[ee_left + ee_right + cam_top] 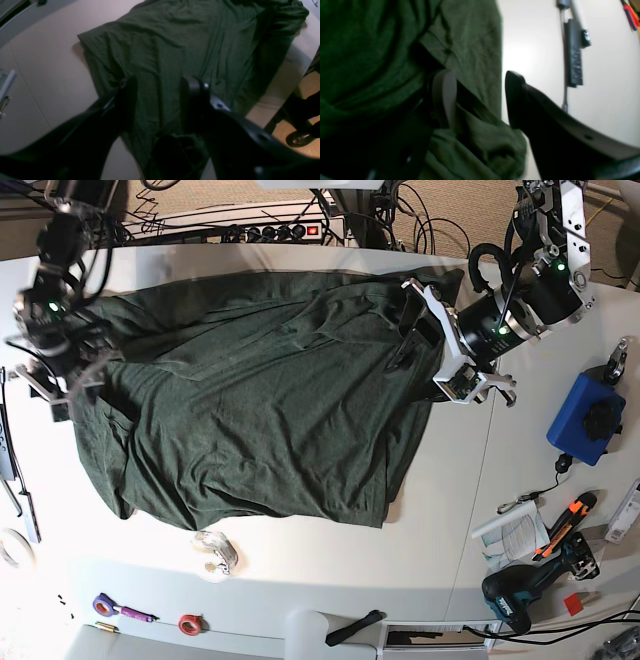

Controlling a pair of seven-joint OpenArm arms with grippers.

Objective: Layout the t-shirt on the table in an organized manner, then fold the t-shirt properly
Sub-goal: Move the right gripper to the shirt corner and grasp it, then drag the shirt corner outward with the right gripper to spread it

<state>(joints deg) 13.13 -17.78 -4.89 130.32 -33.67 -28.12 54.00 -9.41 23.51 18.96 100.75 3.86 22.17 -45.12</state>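
The t-shirt lies spread across the middle of the white desk, wrinkled, with its lower hem running toward the near edge and folds bunched along the far side. The left gripper sits at the shirt's edge on the side nearer the blue box; from its wrist camera the jaws stand apart over the green cloth, with fabric lying between and below them, and I can't tell whether any of it is actually pinched. The right gripper is at the opposite edge of the shirt, raised above the desk. Its wrist camera shows the jaws parted, one finger pale and over folds of shirt, the other dark finger out over bare desk beside the hem. Cloth is heaped up between them, but they are not closed on it. Off to the side beyond the seam lie a cordless drill, an orange-handled tool and some papers, all well apart from the shirt.
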